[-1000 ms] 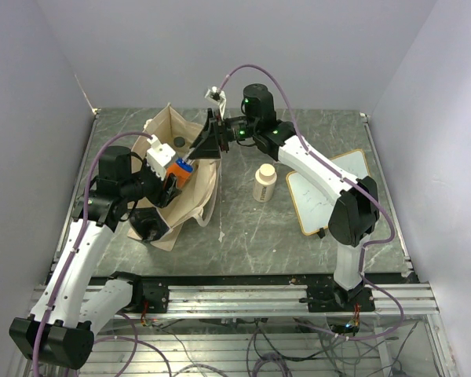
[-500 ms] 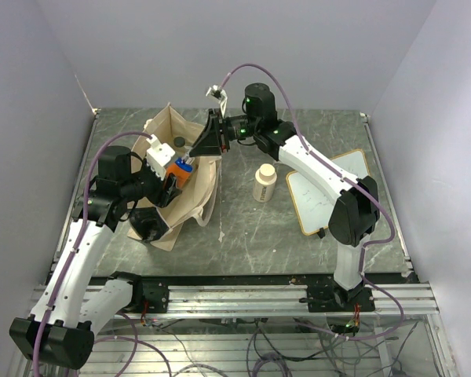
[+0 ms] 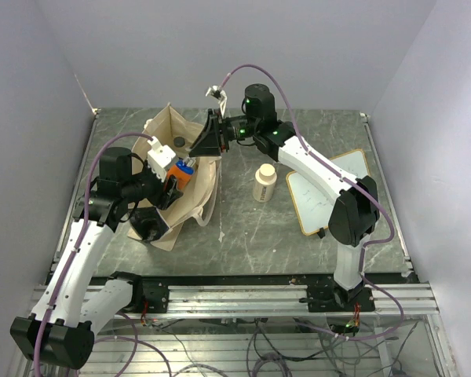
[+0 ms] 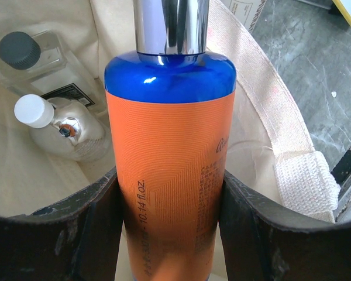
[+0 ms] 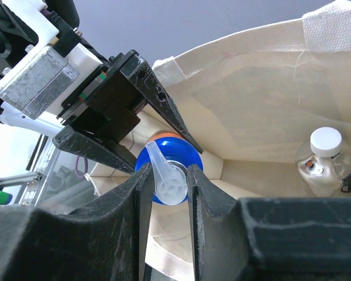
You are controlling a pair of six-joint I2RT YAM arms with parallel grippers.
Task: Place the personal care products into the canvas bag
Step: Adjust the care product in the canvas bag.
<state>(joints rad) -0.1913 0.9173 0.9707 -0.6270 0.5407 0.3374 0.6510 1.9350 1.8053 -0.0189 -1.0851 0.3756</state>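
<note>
The blue-and-orange bottle (image 3: 182, 171) hangs tilted over the mouth of the canvas bag (image 3: 208, 188). My left gripper (image 3: 173, 179) is shut on its orange body (image 4: 169, 146), one finger on each side. From the far side my right gripper (image 3: 206, 141) reaches in. Its jaws press on the white pump head above the blue shoulder (image 5: 182, 150). Inside the bag (image 4: 251, 70) lie a clear bottle with a dark cap (image 4: 23, 52) and a clear bottle with a white cap (image 4: 64, 129). The cream wide-lidded bottle (image 3: 264, 182) stands on the table to the right of the bag.
A wood-framed whiteboard (image 3: 330, 192) lies on the table's right side, under my right forearm. The bag's strap handle (image 4: 304, 178) hangs over its rim near my left gripper. Grey walls close in the table on three sides.
My right gripper's jaws have narrowed onto the bottle's pump head. The left gripper keeps its hold, and both arms have barely shifted.
</note>
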